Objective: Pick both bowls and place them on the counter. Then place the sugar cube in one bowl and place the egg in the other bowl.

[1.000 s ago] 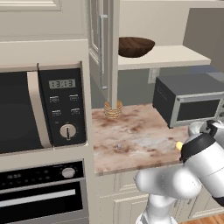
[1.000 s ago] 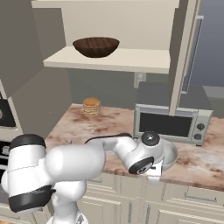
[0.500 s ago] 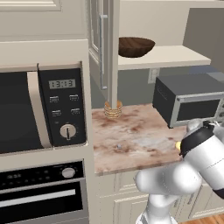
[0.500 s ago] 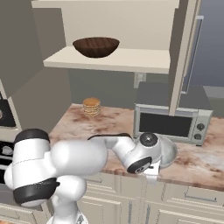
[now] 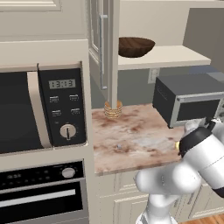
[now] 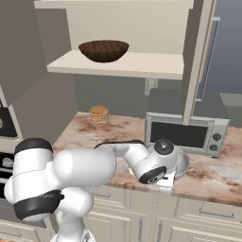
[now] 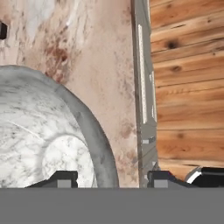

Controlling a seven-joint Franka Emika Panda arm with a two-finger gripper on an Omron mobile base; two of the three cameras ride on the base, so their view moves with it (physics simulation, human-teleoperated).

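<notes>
Kitchen corner: pinkish marbled counter (image 5: 131,135) over cream cabinet doors, with a cream shelf (image 6: 132,66) above it.

Wooden bowl (image 6: 103,50) sits upright on the shelf toward its left end; dark brown, wide, round. Inside not visible from either base view.

Grey bowl (image 7: 48,131) rests on the counter close to the front edge; pale grey, mottled like stone, with a lighter flat disc at its bottom. Nothing visible in the part of it that shows; its left and lower parts are cut off in the hand view. In the right base view a sliver of its rim peeks out beside the robot's wrist (image 6: 182,163); the rest is hidden by the arm.

Gripper (image 7: 108,178): fingertips spread, one over the bowl's inside, one outside over the counter, the bowl wall between them. Contact with the wall cannot be made out.

Sugar cube (image 5: 118,146): tiny pale speck on the counter toward the front edge, well left of the arm.

Stack of pancakes at the back of the counter. Toaster oven (image 6: 186,125) at the back right. Black microwave (image 5: 41,109) to the left of the counter.
</notes>
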